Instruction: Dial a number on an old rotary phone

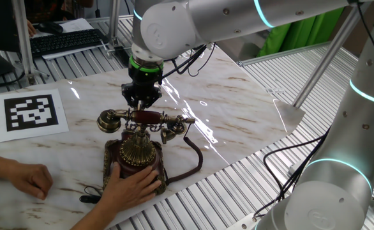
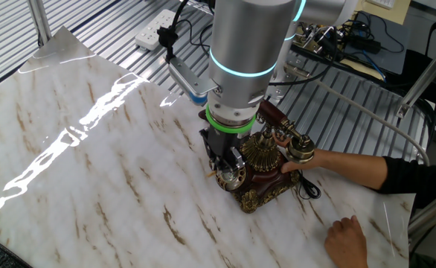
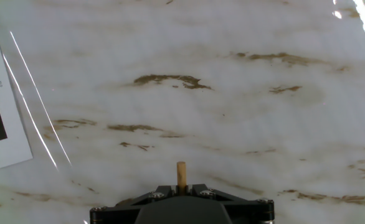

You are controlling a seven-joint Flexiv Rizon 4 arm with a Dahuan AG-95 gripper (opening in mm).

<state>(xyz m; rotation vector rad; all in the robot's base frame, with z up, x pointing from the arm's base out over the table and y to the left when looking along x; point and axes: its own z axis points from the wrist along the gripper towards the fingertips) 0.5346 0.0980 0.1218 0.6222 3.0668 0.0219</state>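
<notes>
The old rotary phone stands on the marble table, with its brass dial facing up and its handset resting on the cradle. It also shows in the other fixed view. My gripper hangs just behind the handset, on the far side of the phone, well above the table. It is shut on a short wooden stick that pokes out between the jaws. The hand view shows only the stick, marble and part of the marker sheet; the phone is out of that view. A person's hand holds the phone's base.
The person's other hand rests on the table to the left. A printed marker sheet lies at the back left, and a black keyboard lies beyond it. A power strip and cables lie off the table's edge.
</notes>
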